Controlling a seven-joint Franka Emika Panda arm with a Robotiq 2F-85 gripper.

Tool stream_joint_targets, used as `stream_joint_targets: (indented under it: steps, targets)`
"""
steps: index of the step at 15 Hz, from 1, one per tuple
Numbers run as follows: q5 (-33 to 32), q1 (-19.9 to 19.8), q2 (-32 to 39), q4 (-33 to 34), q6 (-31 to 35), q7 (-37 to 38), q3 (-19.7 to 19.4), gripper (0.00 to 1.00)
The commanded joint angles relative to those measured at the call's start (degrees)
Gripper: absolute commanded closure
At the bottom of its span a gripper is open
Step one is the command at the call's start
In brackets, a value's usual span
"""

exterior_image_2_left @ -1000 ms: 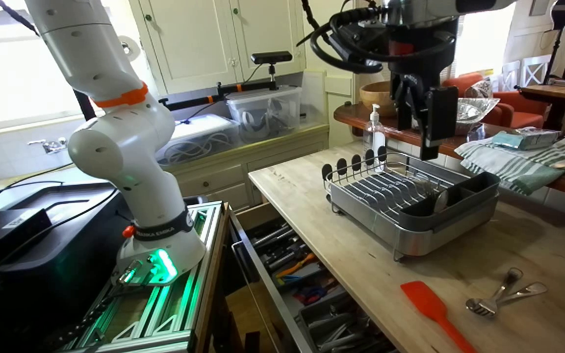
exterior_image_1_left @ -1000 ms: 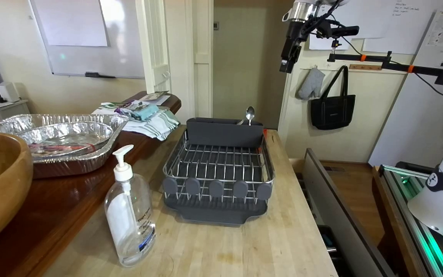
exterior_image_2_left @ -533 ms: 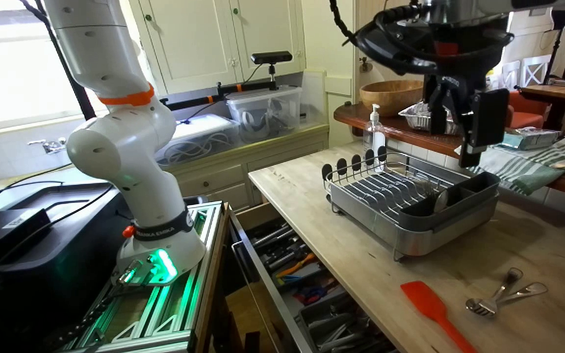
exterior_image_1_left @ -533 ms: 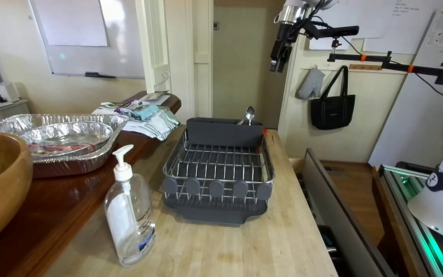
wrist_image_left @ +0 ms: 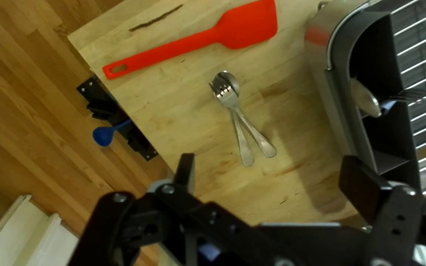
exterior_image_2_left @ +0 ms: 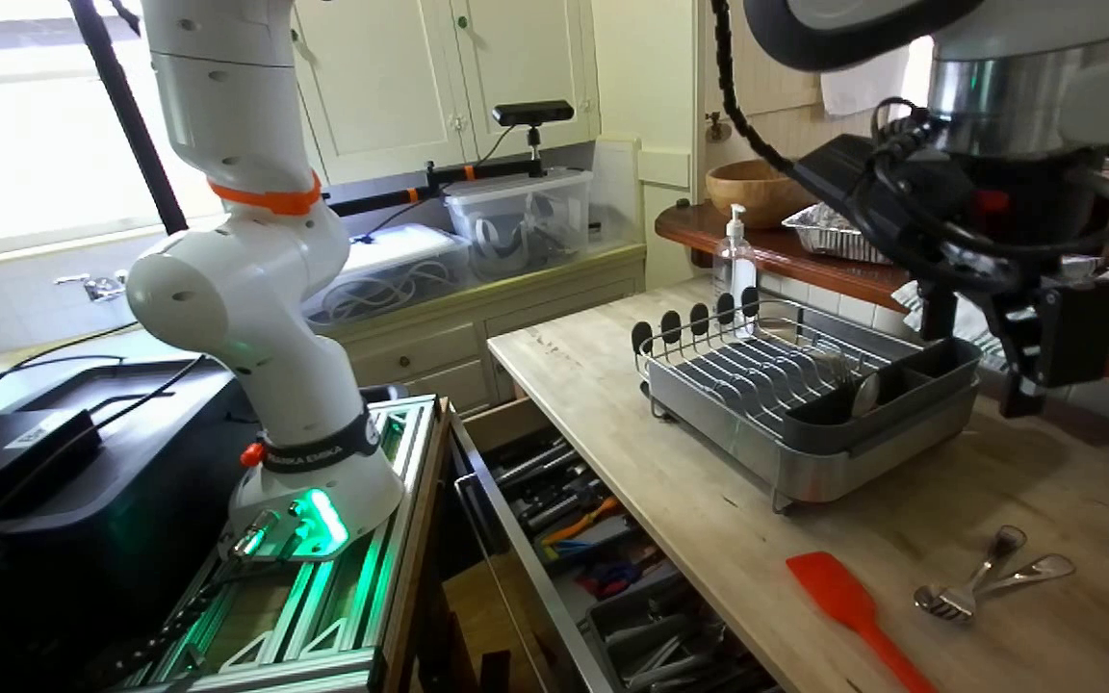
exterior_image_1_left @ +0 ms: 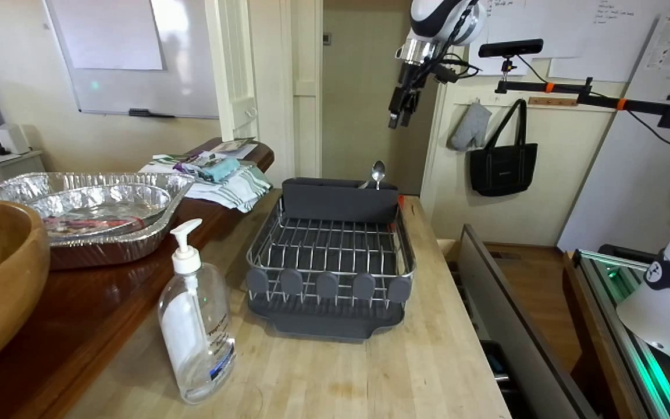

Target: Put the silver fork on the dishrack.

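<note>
Table [exterior_image_2_left: 882, 539], drawer [exterior_image_1_left: 515, 326] and rack [exterior_image_2_left: 718, 423] are the biggest things: the rack stands on the table, and the drawer sits open along one long side of the rack. The bin [exterior_image_1_left: 341, 203] is one short end of the rack. Over the table past the bin hangs the gripper [wrist_image_left: 270, 168], its jaws spread wide with nothing between them. In the wrist view one finger [wrist_image_left: 362, 186] covers a bit of the bin; I can't tell how close they are, so a bump could happen. The spatula [wrist_image_left: 250, 24] lies past the rack, by its drawer-side corner, and looks out of the way. The fork [wrist_image_left: 244, 118] lies on the table past the bin, not touching the rack. From the jaws it is down and over toward the rack's drawer-side corner. Its handle end is nearer the rack than its tines are. The jaws would close across it on a slant, so a small turn would likely help. The spoon [wrist_image_left: 245, 151] lies under the fork and crosses it, so the jaws may catch both. The handle end nearest the rack looks best to pinch. The bin spoon [exterior_image_1_left: 378, 171] and bin fork [wrist_image_left: 407, 96] stick up inside the rack; I guess they stay put.
</note>
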Motion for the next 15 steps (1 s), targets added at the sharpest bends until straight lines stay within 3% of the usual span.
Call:
stream_joint_targets:
  steps: [1,15]
  targets:
    - [1.4,-3.1,5.3,2.1,4.6,-2.1,2.7,0.0]
    - [-0.7,-4.2,5.7,2.0,5.2,-0.3,4.0,0.0]
